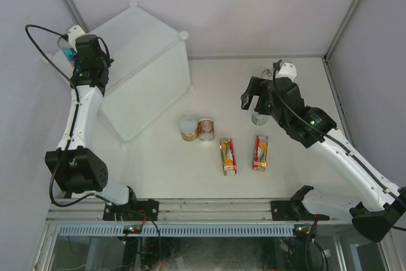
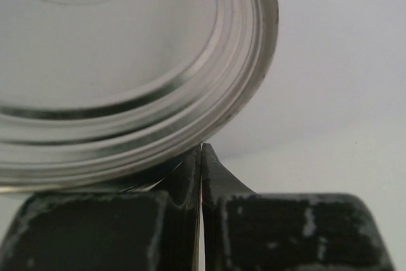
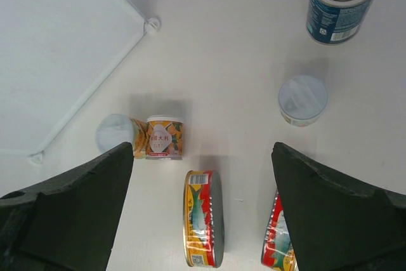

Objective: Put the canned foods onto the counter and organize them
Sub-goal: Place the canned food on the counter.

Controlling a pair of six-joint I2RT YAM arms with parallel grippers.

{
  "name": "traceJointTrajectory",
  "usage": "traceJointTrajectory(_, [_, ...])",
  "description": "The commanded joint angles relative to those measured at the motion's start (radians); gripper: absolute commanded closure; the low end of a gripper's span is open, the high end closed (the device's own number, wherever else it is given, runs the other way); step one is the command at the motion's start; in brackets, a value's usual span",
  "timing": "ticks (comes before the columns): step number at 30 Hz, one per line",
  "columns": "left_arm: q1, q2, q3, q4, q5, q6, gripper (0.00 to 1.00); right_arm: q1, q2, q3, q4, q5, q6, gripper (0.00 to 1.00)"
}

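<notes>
Placement underway: left gripper [image 2: 202, 157], fingers together, sits by the tall blue-labelled silver-topped can [image 2: 127, 61] at the white translucent box [image 1: 146, 68] counter's far-left corner, while right gripper [image 3: 203, 157], spread and empty, next needs the small round pale-lidded can [image 3: 303, 98].

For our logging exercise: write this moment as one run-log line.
left gripper: shut, beside can, over counter | right gripper: open, empty, above table | on table: two oval tins, small cans, tall blue can

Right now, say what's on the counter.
One blue can at the left edge of the counter, half hidden by the left gripper; anything under that arm cannot be seen.
</notes>
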Motion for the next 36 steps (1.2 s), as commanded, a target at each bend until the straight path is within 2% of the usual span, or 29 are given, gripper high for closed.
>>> traceJointTrajectory(1, [0.024, 0.015, 0.043, 0.032, -0.026, -0.024, 1.00, 0.013, -0.023, 0.038, -0.007, 0.033, -0.022, 0.11])
traceJointTrajectory(17, [0.062, 0.068, 0.053, 0.092, 0.007, -0.029, 1.00, 0.027, 0.011, 0.067, -0.034, 0.060, -0.047, 0.11])
traceJointTrajectory(28, [0.099, 0.121, 0.087, 0.158, 0.122, 0.002, 0.99, 0.047, 0.068, 0.100, -0.045, 0.077, -0.051, 0.11])
traceJointTrajectory(36, [0.106, 0.134, 0.079, 0.170, 0.128, 0.007, 0.99, 0.059, 0.079, 0.103, -0.051, 0.090, -0.050, 0.10])
